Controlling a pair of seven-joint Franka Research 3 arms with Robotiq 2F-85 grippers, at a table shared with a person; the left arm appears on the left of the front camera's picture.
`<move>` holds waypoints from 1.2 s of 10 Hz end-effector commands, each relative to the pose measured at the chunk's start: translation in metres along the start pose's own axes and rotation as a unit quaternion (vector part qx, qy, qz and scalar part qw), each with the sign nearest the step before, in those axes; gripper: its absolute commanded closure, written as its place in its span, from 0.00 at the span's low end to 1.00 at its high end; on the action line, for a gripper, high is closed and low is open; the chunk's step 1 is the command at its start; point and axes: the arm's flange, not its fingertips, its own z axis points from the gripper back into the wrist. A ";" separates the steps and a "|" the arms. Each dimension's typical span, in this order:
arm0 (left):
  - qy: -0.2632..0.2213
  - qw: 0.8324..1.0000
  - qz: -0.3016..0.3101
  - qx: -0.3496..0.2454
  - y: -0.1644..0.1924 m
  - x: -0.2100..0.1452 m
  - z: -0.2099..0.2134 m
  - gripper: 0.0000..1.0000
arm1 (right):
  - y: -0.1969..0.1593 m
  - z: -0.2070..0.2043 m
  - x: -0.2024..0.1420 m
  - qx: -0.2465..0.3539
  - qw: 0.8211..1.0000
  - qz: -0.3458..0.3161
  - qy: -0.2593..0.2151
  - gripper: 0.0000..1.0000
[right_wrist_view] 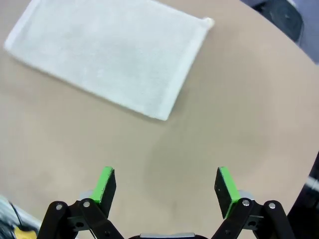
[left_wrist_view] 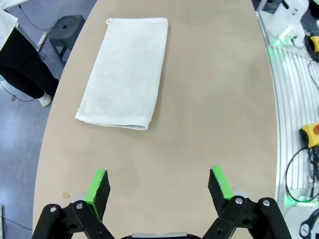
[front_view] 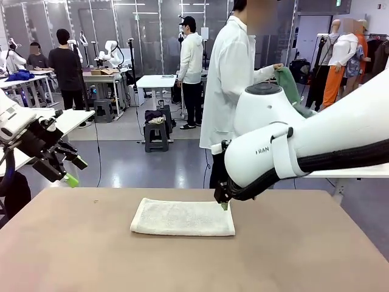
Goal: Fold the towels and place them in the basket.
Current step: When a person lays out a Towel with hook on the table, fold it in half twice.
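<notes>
Lying mid-way across the tan table [front_view: 304, 255], the off-white terry towel [front_view: 182, 218] sits folded into a long rectangle. The left gripper [left_wrist_view: 159, 186] hangs off to its side, jaws spread wide, nothing in them. The right gripper [right_wrist_view: 167, 189], near the towel's right end, is spread and empty too. The fold looks half done to me. Next call: pinch a short end and carry it over. At the far side, a person holds a green towel [front_view: 287, 82].

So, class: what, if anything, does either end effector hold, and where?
Nothing. Left end effector and right end effector are open; the folded off-white terry towel lies free.
</notes>
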 end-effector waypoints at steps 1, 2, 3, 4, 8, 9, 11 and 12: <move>-0.022 1.000 -0.010 0.000 -0.007 -0.003 -0.003 0.00 | 0.000 -0.029 0.003 -0.035 0.994 -0.098 -0.017 0.00; -0.022 1.000 -0.007 0.002 -0.008 -0.004 -0.002 0.00 | -0.004 -0.033 0.002 -0.036 0.992 -0.122 -0.022 0.00; -0.023 1.000 -0.004 0.004 -0.007 -0.006 -0.002 0.00 | -0.009 -0.037 0.003 -0.033 0.988 -0.150 -0.027 0.00; -0.023 1.000 -0.003 0.007 -0.008 -0.006 -0.002 0.00 | -0.010 -0.040 0.003 -0.025 0.986 -0.157 -0.040 0.00; -0.005 1.000 0.004 -0.002 -0.002 -0.003 -0.003 0.00 | -0.020 -0.035 0.004 -0.011 0.989 -0.144 -0.021 0.00; -0.005 1.000 0.004 -0.002 -0.002 -0.003 -0.003 0.00 | -0.020 -0.035 0.004 -0.011 0.989 -0.144 -0.021 0.00; -0.005 1.000 0.004 -0.002 -0.002 -0.003 -0.003 0.00 | -0.018 -0.049 0.016 -0.014 0.990 -0.143 0.001 0.00; -0.005 1.000 0.004 -0.002 -0.002 -0.003 -0.003 0.00 | -0.015 -0.064 0.026 -0.005 0.990 -0.142 0.003 0.00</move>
